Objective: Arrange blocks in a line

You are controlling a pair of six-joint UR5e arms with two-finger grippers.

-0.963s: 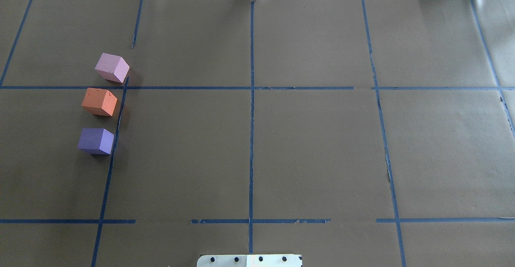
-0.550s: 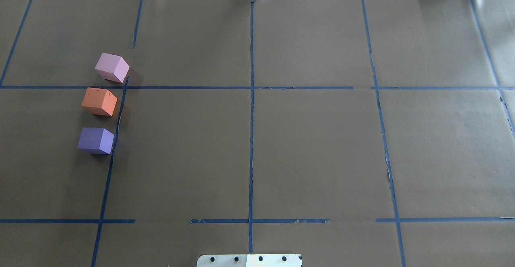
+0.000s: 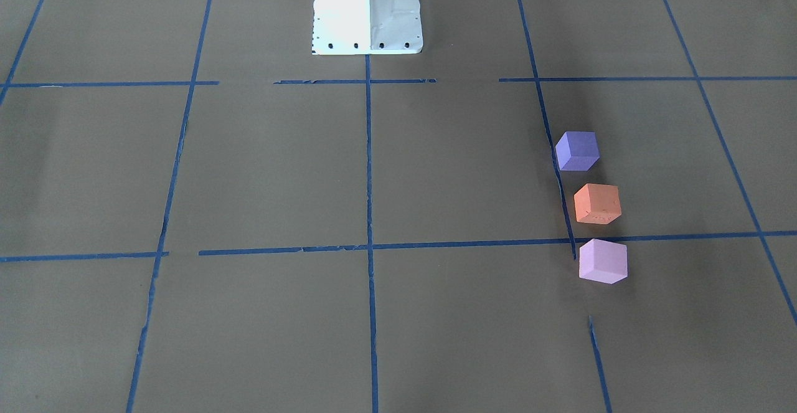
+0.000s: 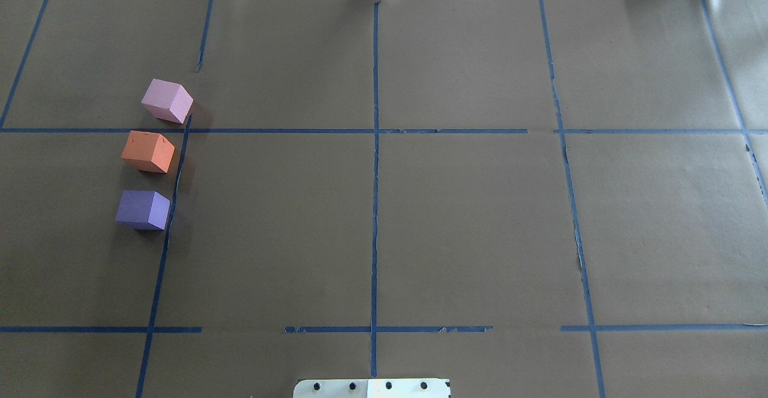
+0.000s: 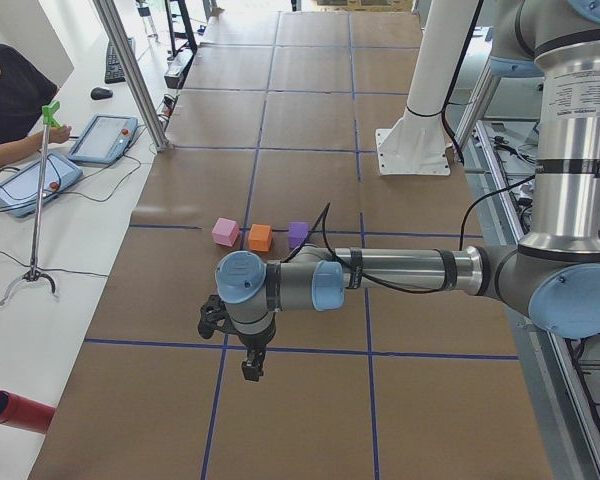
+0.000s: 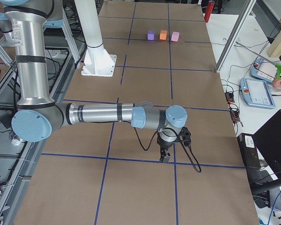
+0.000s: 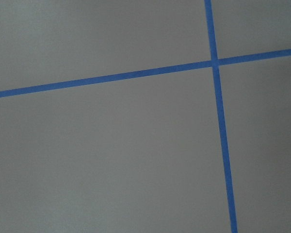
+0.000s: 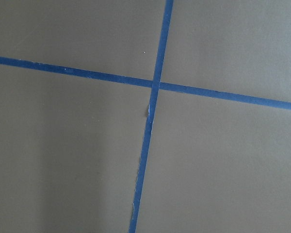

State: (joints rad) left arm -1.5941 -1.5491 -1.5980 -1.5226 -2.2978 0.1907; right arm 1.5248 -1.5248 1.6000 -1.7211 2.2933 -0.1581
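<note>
Three blocks stand in a near-straight row on the brown paper at the left of the overhead view: the pale pink block [image 4: 168,101] farthest, the orange block [image 4: 148,152] in the middle, the violet-purple block [image 4: 143,209] nearest. They stand apart with small gaps. In the front-facing view they show as purple [image 3: 577,151], orange [image 3: 597,204], pink [image 3: 602,261]. My left gripper [image 5: 252,368] shows only in the exterior left view, above the table's left end, well away from the blocks. My right gripper [image 6: 165,157] shows only in the exterior right view, at the far opposite end. I cannot tell whether either is open or shut.
Blue tape lines [image 4: 374,176] grid the paper. The robot's white base [image 3: 367,8] stands at the table's middle edge. In the exterior left view, tablets [image 5: 102,138], a grabber tool [image 5: 40,200] and a red cylinder [image 5: 15,412] lie on the operators' side table.
</note>
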